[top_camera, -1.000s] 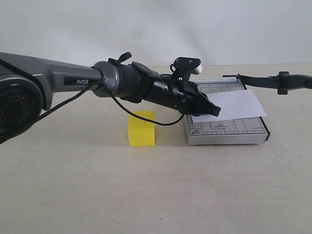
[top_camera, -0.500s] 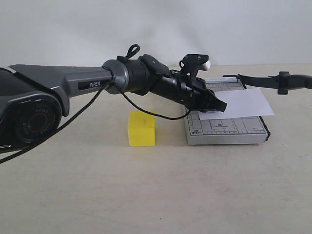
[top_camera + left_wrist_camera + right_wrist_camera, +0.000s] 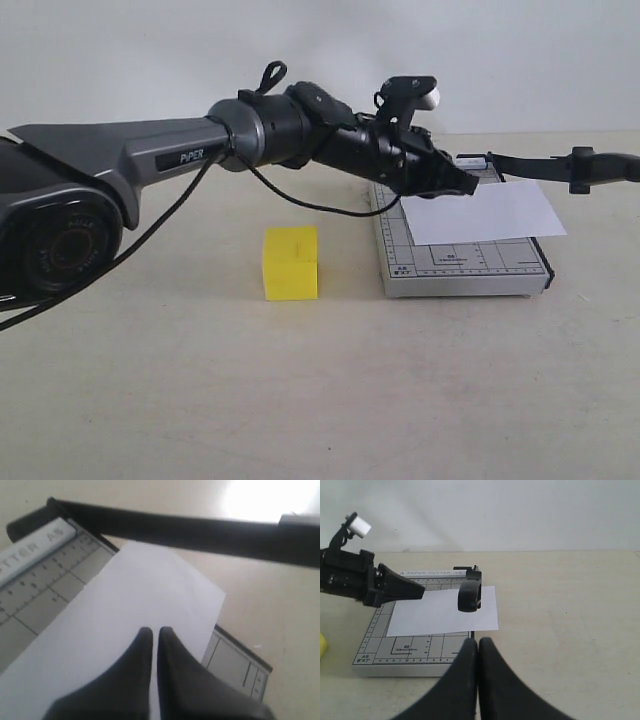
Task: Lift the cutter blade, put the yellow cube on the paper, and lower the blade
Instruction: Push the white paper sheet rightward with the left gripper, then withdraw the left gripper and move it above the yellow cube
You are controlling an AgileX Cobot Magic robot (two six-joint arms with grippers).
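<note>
The cutter blade [image 3: 540,164] is standing raised clear of the grey paper trimmer [image 3: 460,268], with nothing gripping it, so the first step is looking done to me. The paper [image 3: 485,212] is lying flat on the trimmer's gridded base, one edge overhanging on the blade side, and nothing is resting on it. The yellow cube [image 3: 291,262] is sitting untouched on the surface [image 3: 320,400], just beside the trimmer on the side away from the blade. The left end effector [image 3: 470,186] is hovering over the paper, clenched on nothing, reaching well past the cube. The right end effector [image 3: 478,642] is hanging back off the trimmer's front edge, fingers pressed together and empty. I am judging that picking up and placing the cube, then lowering the blade, is all remaining.
</note>
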